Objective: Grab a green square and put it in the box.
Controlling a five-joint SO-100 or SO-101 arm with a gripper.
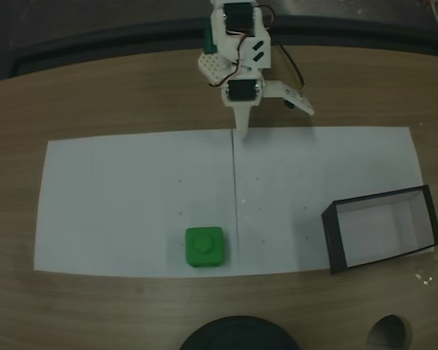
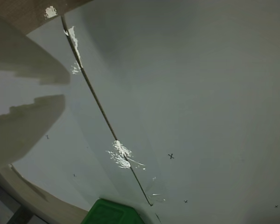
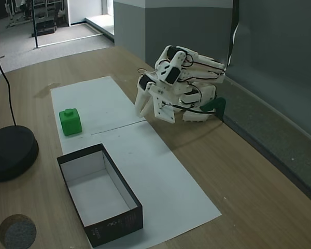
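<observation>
honestly, your tool (image 1: 274, 120) sits folded at the far edge of the white paper (image 1: 131, 189) with its jaws spread apart and holding nothing, well apart from the green square (image 1: 204, 246) near the tabletop's (image 1: 95, 95) front. the box (image 1: 336, 232) stands empty alongside. a skewed reach could clip the knob and shove the block away.

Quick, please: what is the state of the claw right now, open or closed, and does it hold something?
Claw: open, holding nothing; green square sits apart on the paper.
</observation>
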